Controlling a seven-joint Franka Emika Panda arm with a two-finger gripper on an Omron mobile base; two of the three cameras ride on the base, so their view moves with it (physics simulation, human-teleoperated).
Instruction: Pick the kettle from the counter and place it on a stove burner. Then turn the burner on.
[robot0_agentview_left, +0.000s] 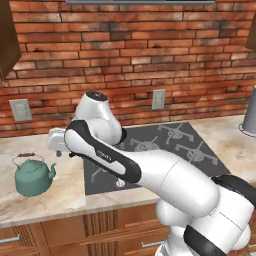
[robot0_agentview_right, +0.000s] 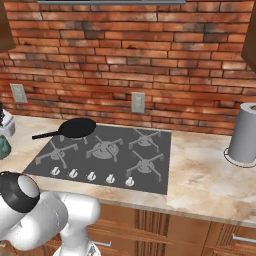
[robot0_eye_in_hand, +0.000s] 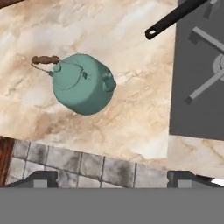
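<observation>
1. Teal-green and squat, the kettle (robot0_agentview_left: 32, 174) stands upright on the beige marbled counter (robot0_agentview_left: 65, 197), left of the dark cooktop (robot0_agentview_right: 100, 155) and apart from it. In the hand view the kettle (robot0_eye_in_hand: 83, 84) sits up and to the left of centre, with its wire handle and brown wooden grip standing up above the lid.

2. The gripper (robot0_eye_in_hand: 111, 178) hovers above with its fingers (robot0_eye_in_hand: 41, 178) spread wide and holding nothing. It is not yet over the kettle.

3. Risk, as I judge it: the handle is thin and stands up over the lid, so a descent aimed at the body's middle could close on the rounded lid or miss the wire, and the kettle could slip or tip.

4. Coming down off-centre could nudge the kettle across the smooth stone, toward the counter's front edge, which lies close below it in the hand view.

5. The black frying pan (robot0_agentview_right: 75, 128) rests on the cooktop's back left burner, its handle (robot0_eye_in_hand: 175, 17) reaching out over the counter; a carry swung low on that side could clip it.

6. The nearest free stove burner (robot0_agentview_right: 59, 152) lies in front of the pan, with small white knobs (robot0_agentview_right: 91, 176) just beyond its front; setting down short could land on them.

7. Containers: the kettle's lid is on, so its contents cannot be seen. The pan looks empty. A grey cylinder (robot0_agentview_right: 244, 133) stands on the counter far right, contents unseen.
</observation>
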